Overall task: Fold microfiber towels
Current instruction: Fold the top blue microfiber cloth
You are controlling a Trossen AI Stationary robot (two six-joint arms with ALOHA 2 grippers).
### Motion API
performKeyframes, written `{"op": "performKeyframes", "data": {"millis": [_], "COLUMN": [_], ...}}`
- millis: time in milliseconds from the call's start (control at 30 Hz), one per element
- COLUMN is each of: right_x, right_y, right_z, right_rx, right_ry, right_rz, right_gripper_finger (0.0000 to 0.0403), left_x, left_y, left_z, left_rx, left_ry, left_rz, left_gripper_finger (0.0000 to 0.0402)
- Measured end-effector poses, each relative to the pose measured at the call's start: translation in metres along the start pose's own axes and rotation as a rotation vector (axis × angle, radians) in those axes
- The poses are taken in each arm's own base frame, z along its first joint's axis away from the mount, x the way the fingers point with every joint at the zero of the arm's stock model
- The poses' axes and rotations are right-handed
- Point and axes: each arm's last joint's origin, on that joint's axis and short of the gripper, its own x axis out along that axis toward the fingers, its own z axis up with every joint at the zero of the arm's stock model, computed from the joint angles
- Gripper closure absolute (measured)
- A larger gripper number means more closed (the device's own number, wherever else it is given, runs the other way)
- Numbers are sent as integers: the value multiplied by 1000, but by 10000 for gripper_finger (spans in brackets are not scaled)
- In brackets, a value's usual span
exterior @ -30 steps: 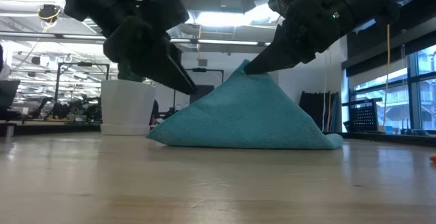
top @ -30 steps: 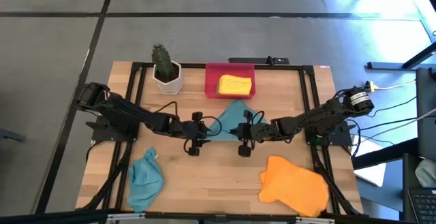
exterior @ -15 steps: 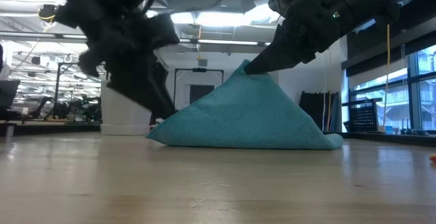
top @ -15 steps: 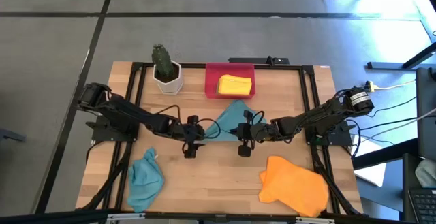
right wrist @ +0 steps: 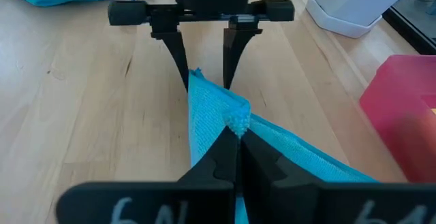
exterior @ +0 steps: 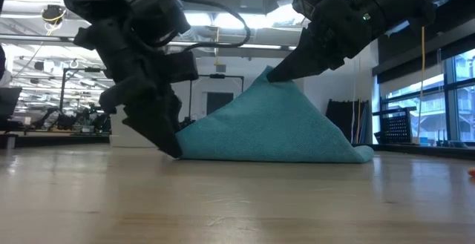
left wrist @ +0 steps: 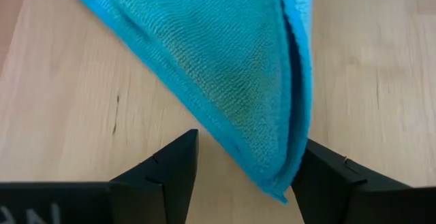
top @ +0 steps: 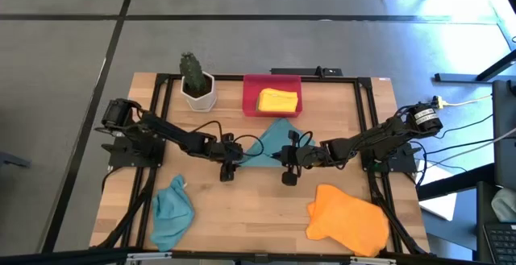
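Observation:
A teal-blue towel lies at the table's middle, pulled up into a tent. My right gripper is shut on its raised peak. My left gripper is open and points down at the table. Its two fingers stand on either side of the towel's left corner, which rests on the table. A second teal towel lies crumpled at the near left. An orange towel lies at the near right. A yellow towel lies folded in the red tray. The lime green towel is out of view. My right gripper pinches a bunched point of the teal towel between its two fingertips. The fingers slant down from the table's right side. The point is lifted as the peak; the cloth slopes down from it, and its lower edges lie on the table.
A white pot with a cactus stands at the far left beside the red tray. Bare wood lies in front of the teal towel, between the crumpled teal towel and the orange one. Black frame rails run along the table's sides.
My left gripper has come down from above the table to the teal towel's left corner and has tipped to point downward, its fingers now on either side of that corner. My right gripper and the raised towel have kept still.

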Motion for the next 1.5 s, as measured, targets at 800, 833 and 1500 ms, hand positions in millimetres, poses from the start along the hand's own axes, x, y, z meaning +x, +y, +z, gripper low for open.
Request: {"op": "performKeyframes", "data": {"millis": [800,833,1500], "right_x": [-9,-11,-64], "right_y": [6,9,100], "right_z": [4,3,-25], "right_rx": [13,5,-110], "right_ry": [-1,4,82], "right_rz": [77,89,415], "right_gripper_finger": [394,395,399], "left_x": [-27,-29,-93], "left_y": [-21,-26,-150], "left_z": [33,35,45], "left_rx": [101,112,356], "left_ry": [-32,-41,-167], "left_rz": [27,23,-224], "left_gripper_finger": [399,398,401]}}
